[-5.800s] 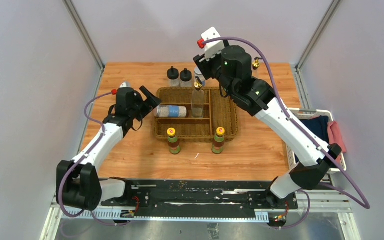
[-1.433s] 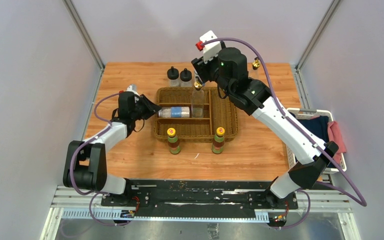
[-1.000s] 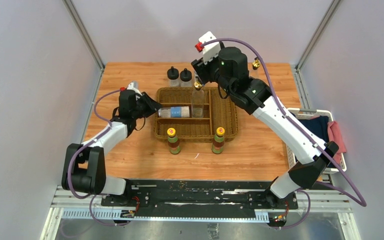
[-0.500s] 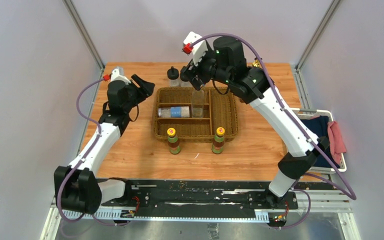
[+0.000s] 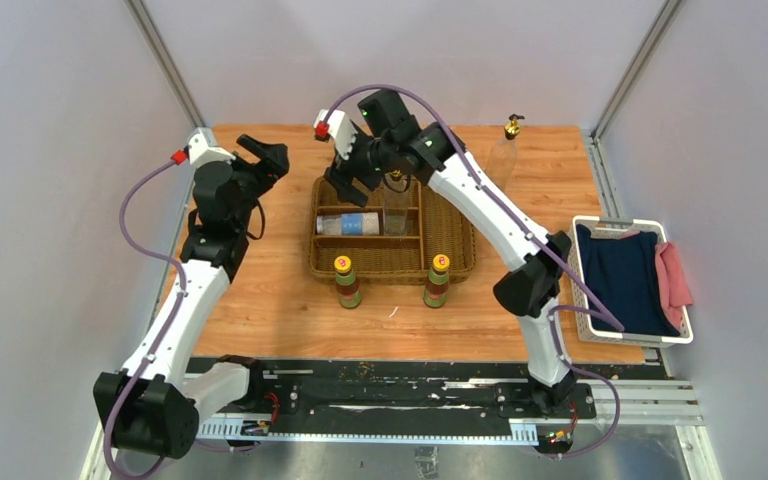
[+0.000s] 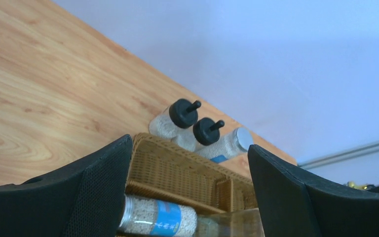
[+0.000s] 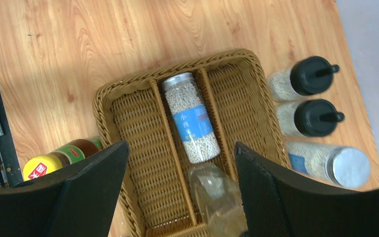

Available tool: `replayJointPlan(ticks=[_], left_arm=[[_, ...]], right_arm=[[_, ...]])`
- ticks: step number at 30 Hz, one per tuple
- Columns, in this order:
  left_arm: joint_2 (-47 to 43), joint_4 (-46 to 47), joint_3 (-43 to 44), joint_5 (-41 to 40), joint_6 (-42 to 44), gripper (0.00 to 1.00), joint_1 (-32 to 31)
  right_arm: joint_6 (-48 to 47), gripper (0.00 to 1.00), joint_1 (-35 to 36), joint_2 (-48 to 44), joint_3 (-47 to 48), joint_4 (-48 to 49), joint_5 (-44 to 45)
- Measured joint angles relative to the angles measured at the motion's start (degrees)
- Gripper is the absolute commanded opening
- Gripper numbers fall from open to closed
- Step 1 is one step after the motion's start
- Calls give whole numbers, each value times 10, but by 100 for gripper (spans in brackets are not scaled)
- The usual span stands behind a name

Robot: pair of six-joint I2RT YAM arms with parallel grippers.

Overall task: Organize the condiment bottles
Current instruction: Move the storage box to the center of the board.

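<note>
A wicker basket [image 5: 450, 235] holds a grey-lidded jar [image 5: 348, 223] lying on its side and a tall clear gold-topped bottle [image 5: 396, 208] standing upright. Two yellow-capped bottles [image 5: 347, 281] [image 5: 437, 280] stand in front of the basket. A second gold-topped bottle [image 5: 507, 142] stands at the back right. My right gripper [image 5: 343, 178] hangs open above the basket's back left; its view shows the jar [image 7: 191, 118], two black-capped bottles [image 7: 303, 79] [image 7: 308, 119] and another grey-lidded jar [image 7: 328, 164] behind the basket. My left gripper [image 5: 268, 158] is open and empty, raised left of the basket.
A white bin [image 5: 585, 225] with dark blue and pink cloths sits at the table's right edge. Grey walls close in the table on the left, back and right. In the left wrist view the black-capped bottles [image 6: 180, 116] stand just behind the basket rim [image 6: 177, 148].
My left gripper has drawn away from the lying jar and lifted up and back. My right gripper has swung left from the gold-topped bottle's top to above the basket's back-left corner.
</note>
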Motion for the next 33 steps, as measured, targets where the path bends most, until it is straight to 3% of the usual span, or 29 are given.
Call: replayJointPlan(ticks=[7,33], left_arm=[[-17,12,25,-18,10,92,0],[-53,122,3,-21,-40,92,0]], right_arm=[[-24,84,0,69,62,-30,-38],[-80,79,0,202,78,-32,-40]])
